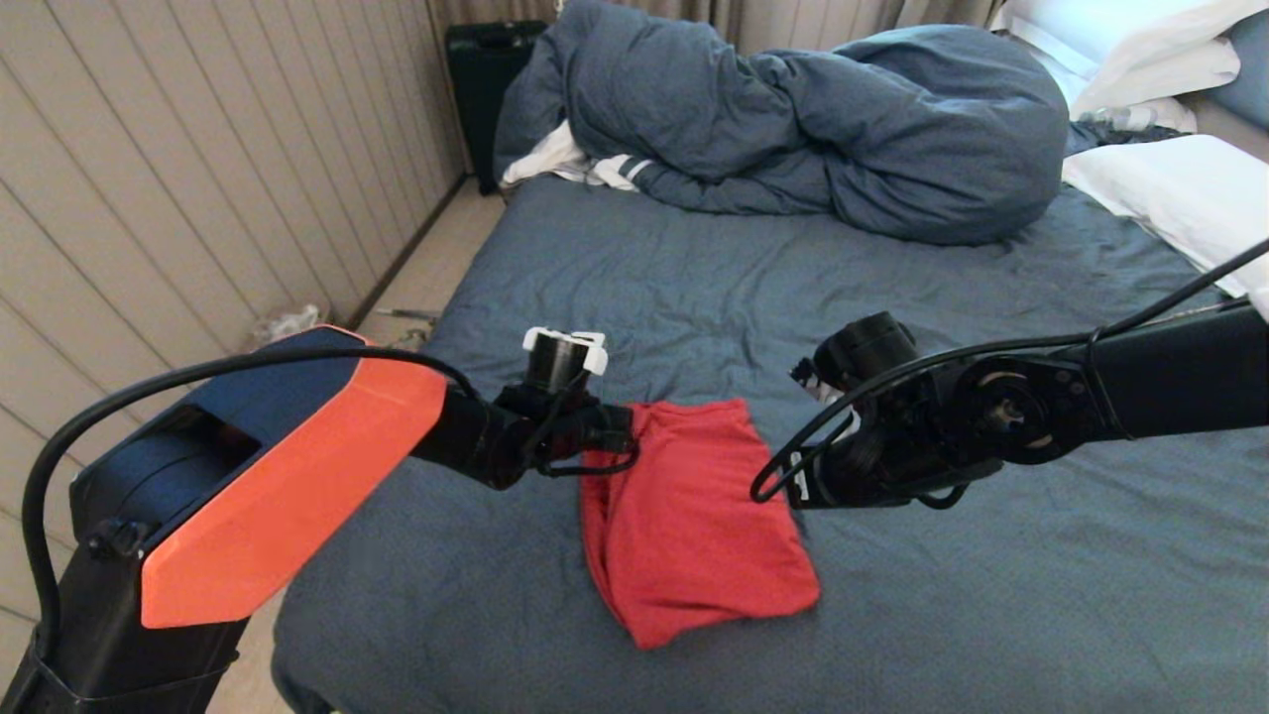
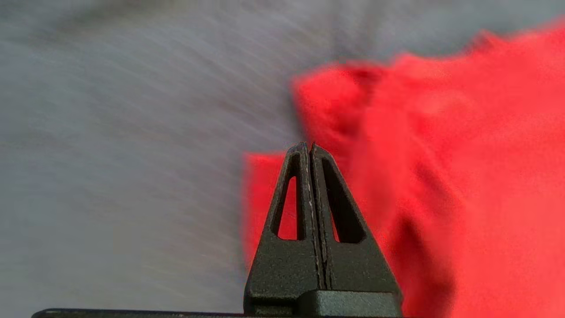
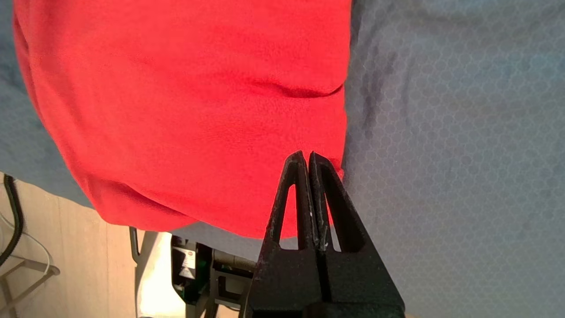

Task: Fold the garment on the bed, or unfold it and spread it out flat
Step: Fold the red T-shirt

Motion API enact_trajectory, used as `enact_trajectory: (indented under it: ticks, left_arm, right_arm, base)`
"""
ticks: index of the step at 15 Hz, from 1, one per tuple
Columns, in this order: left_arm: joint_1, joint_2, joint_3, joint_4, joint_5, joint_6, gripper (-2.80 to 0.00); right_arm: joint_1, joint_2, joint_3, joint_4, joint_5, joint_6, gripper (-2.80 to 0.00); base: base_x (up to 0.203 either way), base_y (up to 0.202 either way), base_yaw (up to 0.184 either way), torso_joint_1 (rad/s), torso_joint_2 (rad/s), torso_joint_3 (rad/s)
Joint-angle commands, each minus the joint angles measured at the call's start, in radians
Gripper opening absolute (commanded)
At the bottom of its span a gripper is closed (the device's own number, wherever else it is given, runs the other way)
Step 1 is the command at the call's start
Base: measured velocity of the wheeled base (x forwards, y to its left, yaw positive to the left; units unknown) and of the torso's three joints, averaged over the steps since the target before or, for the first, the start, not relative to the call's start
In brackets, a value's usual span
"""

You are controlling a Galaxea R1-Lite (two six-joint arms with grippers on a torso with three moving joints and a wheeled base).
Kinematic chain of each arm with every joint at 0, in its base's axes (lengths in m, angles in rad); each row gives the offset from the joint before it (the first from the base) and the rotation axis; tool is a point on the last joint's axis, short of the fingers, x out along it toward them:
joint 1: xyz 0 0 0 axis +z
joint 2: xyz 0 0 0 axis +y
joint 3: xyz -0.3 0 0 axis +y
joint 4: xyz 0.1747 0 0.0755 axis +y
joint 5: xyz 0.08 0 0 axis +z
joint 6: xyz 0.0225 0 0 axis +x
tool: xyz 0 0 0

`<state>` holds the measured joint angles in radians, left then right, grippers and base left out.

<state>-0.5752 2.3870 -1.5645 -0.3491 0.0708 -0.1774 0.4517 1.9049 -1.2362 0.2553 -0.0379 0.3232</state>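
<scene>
Resting folded on bed (image 1: 991,555): garment (image 1: 694,535)

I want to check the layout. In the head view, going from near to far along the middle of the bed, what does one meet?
Garment, folded → bare sheet of the bed → bunched blue-grey duvet.

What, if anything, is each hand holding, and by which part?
Nothing: left hand and right hand are shut empty above the red T-shirt.
</scene>
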Motion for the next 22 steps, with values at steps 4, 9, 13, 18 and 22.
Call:
enact_trajectory:
  ticks: [4, 9, 13, 18, 22]
  left_arm:
    - [-0.009, -0.091, 0.056, -0.011, 0.024, -0.007, -2.80]
    - [-0.152, -0.169, 0.223, -0.023, 0.023, -0.014, -2.80]
    - [-0.174, -0.129, 0.233, -0.086, 0.024, -0.002, -2.80]
    - [-0.105, -0.025, 0.140, -0.085, 0.024, -0.001, -2.80]
    - [-0.054, 0.013, 0.070, -0.075, 0.026, 0.003, -2.80]
  right_arm:
    - [-0.001, 0.003, 0.006, 0.001, 0.000, 0.002, -2.80]
    - [-0.002, 0.003, 0.010, 0.001, 0.000, 0.002, -2.80]
    - [-0.002, 0.016, 0.007, 0.001, 0.000, 0.002, -2.80]
    - [-0.002, 0.020, 0.003, 0.001, 0.000, 0.002, -2.80]
    - [0.001, 0.020, -0.002, 0.001, -0.001, 0.002, -2.80]
  base:
    - [0.000, 0.000, 0.000, 0.000, 0.00, 0.000]
    - [0.000, 0.000, 0.000, 0.000, 0.00, 0.000]
    - [0.000, 0.000, 0.000, 0.000, 0.00, 0.000]
    - [0.000, 0.000, 0.000, 0.000, 0.00, 0.000]
    - [0.000, 0.000, 0.000, 0.000, 0.00, 0.000]
